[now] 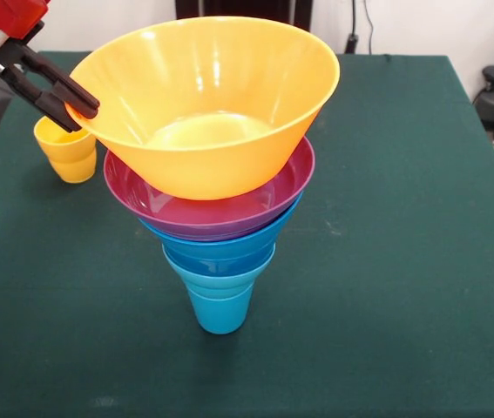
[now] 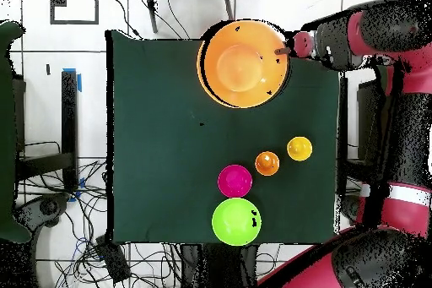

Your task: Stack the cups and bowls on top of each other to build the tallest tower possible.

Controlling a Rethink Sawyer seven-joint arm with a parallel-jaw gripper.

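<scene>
- At the table's near side, the tower (image 1: 220, 218) stands on a small glossy blue plastic cup (image 1: 220, 306), with blue bowls (image 1: 220, 248) nested above it.
- Above those sits a wide glossy purple plastic bowl (image 1: 207, 205), and on top a large glossy yellow-orange plastic bowl (image 1: 207, 104), tilted a little.
- At that top bowl's rim, the black claw (image 1: 81, 109) is closed on the rim edge; the bowl's body lies sideways from the claw, across the stack's upright axis.
- Farther back, a small glossy yellow plastic cup (image 1: 68, 148) stands apart from the tower.
- Judging from this, letting go cleanly matters: any sideways tug could tip the funnel-shaped stack.
</scene>
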